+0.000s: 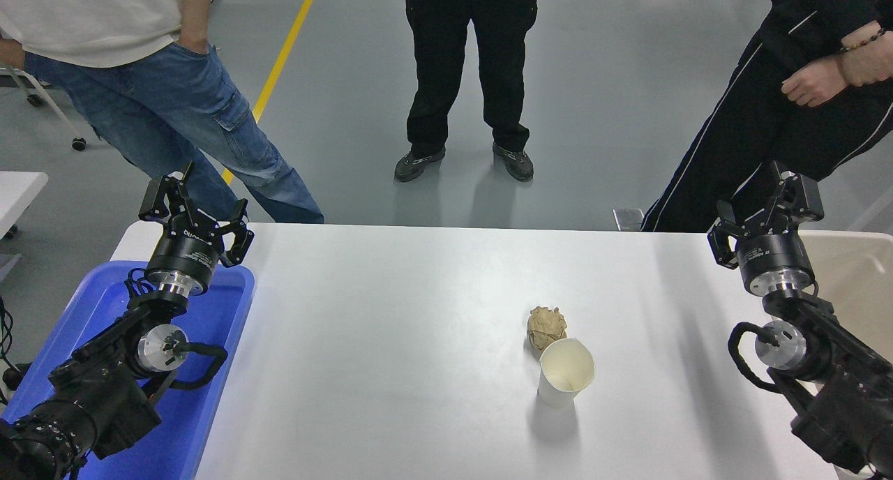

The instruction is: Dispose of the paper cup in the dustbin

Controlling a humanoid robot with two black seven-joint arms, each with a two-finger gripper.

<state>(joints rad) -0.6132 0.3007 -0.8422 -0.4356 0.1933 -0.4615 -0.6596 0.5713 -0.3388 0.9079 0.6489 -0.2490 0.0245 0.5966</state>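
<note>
The white paper cup (564,375) stands upright on the white table (391,326), right of centre, its open mouth showing. A crumpled tan paper ball (546,327) touches its far side. The beige dustbin (854,285) sits at the table's right edge, partly hidden behind my right arm. My right gripper (764,204) is open and empty, raised near the table's far right corner, well right of the cup. My left gripper (194,204) is open and empty, parked above the blue bin at the left.
A blue plastic bin (202,396) sits at the table's left edge under my left arm. Three people stand on the grey floor beyond the far edge; one person's hands (834,75) show at the top right. A yellow floor line (282,58) runs at the back.
</note>
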